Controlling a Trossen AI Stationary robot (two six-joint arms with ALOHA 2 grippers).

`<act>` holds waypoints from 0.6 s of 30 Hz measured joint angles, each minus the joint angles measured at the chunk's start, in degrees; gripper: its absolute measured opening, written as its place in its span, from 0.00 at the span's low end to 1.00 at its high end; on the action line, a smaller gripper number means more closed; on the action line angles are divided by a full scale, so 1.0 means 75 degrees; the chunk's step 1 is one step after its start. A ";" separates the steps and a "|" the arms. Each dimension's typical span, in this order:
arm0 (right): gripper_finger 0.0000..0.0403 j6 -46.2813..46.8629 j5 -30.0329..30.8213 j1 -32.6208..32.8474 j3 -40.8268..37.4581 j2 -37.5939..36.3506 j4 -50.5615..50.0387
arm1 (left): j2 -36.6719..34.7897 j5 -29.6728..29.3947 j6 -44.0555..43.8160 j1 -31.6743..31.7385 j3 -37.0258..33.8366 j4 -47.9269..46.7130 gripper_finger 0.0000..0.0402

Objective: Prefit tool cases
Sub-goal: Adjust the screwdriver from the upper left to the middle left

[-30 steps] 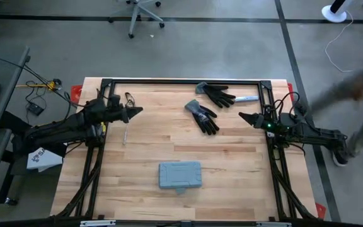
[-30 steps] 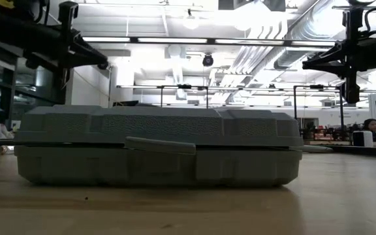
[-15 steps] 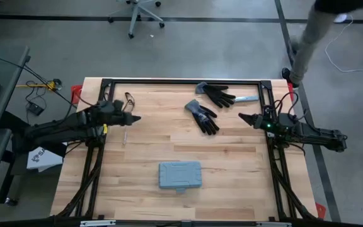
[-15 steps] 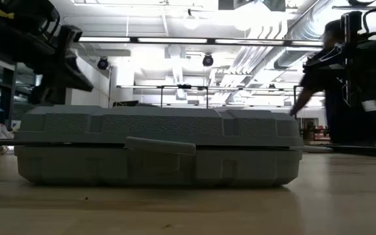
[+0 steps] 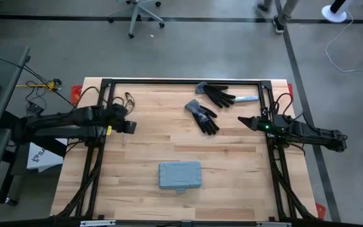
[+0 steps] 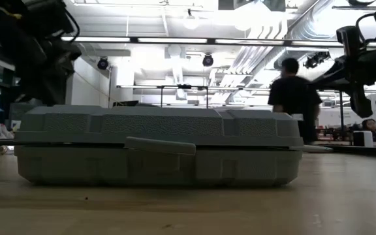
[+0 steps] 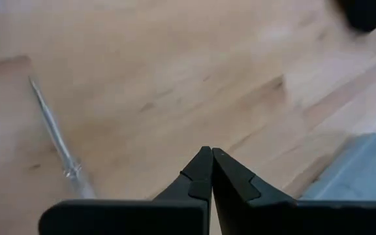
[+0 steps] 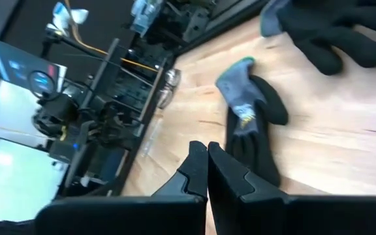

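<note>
My left gripper (image 5: 131,126) is clenched on nothing, up over the table's left side; my right gripper (image 5: 242,118) is likewise pinched shut and empty at the right edge. A thin screwdriver (image 7: 54,140) lies just beside the left fingertips, and two work gloves (image 5: 205,107) lie between the grippers, nearer the right one. The tool case (image 5: 180,175) sits well apart from both, lid closed, latch tab facing the near table edge. I judge it rigid, light, slightly slick; I'd grip its short ends.
</note>
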 joint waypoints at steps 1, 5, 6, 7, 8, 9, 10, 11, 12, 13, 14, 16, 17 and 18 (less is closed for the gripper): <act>0.00 0.0000 0.0000 0.0000 0.0001 0.0000 -0.0061 | 0.0158 0.0015 0.0020 -0.0070 0.0000 0.0006 0.00; 0.00 -0.0009 -0.0003 0.0000 0.0000 0.0003 -0.0115 | 0.0802 0.0267 0.0045 -0.0264 0.0000 -0.0140 0.00; 0.00 -0.0012 -0.0003 -0.0001 0.0001 0.0003 -0.0114 | 0.0964 0.0327 0.0035 -0.0305 0.0000 -0.0202 0.00; 0.00 -0.0015 -0.0003 -0.0001 0.0000 0.0003 -0.0114 | 0.1114 0.0362 0.0007 -0.0348 0.0000 -0.0286 0.00; 0.00 -0.0015 -0.0003 0.0000 0.0000 0.0003 -0.0117 | 0.1262 0.0381 -0.0012 -0.0384 0.0000 -0.0382 0.00; 0.00 -0.0015 -0.0005 -0.0002 0.0000 0.0003 -0.0114 | 0.1391 0.0388 -0.0015 -0.0411 0.0000 -0.0472 0.00; 0.00 -0.0015 -0.0006 -0.0001 0.0001 0.0003 -0.0114 | 0.1510 0.0396 -0.0015 -0.0437 0.0000 -0.0577 0.00; 0.00 -0.0015 -0.0008 -0.0001 0.0001 0.0003 -0.0115 | 0.1631 0.0414 -0.0012 -0.0452 0.0000 -0.0711 0.00; 0.00 -0.0015 -0.0014 -0.0001 0.0001 0.0003 -0.0114 | 0.1738 0.0443 -0.0009 -0.0455 0.0000 -0.0873 0.00; 0.00 -0.0015 -0.0032 0.0000 0.0002 0.0004 -0.0114 | 0.1836 0.0451 -0.0010 -0.0455 0.0000 -0.1072 0.00; 0.00 -0.0011 -0.0035 -0.0002 0.0000 0.0003 -0.0114 | 0.1917 0.0429 -0.0014 -0.0455 0.0000 -0.1315 0.00; 0.00 0.0017 -0.0035 0.0000 0.0000 0.0006 -0.0114 | 0.2058 0.0327 -0.0017 -0.0455 -0.0041 -0.1519 0.00; 0.00 0.0067 -0.0035 0.0000 0.0000 0.0006 -0.0114 | 0.2100 0.0271 -0.0035 -0.0455 -0.0040 -0.1491 0.00; 0.00 0.0134 -0.0035 0.0000 0.0003 0.0006 -0.0114 | 0.2148 0.0192 -0.0114 -0.0455 -0.0032 -0.1451 0.00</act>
